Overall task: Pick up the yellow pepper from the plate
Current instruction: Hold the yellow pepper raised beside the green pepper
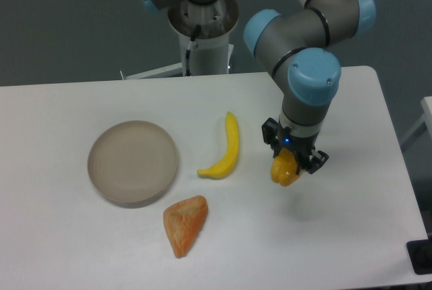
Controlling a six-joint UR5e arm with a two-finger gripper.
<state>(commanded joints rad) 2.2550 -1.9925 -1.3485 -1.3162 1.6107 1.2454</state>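
Yellow-orange and chunky, the yellow pepper (285, 169) is no longer on the plate: you can see it pinched between the fingers of the gripper (290, 166), which hangs from the arm (310, 84) over the right half of the table (351, 236), well apart from the plate (133, 162). The claw is clamped on the pepper from both sides; the pepper is lifted well clear of the tabletop.

From the plate, the pepper sits out at about 3 o'clock, past the banana (226, 150). The banana lies just beyond the plate's 3 o'clock edge, and the orange-red wedge (185, 224) lies near the plate's 5 o'clock edge, apart from it. The plate itself carries nothing.

By my reading, the pick is essentially done: the grasp is made and the pepper is off the dish. What may remain for you is only to confirm the hold is secure and the lift is clean, since the pepper is gripped near its upper part and much of it hangs below the fingers.

No brand, label or readable writing shows on any item or on the arm.
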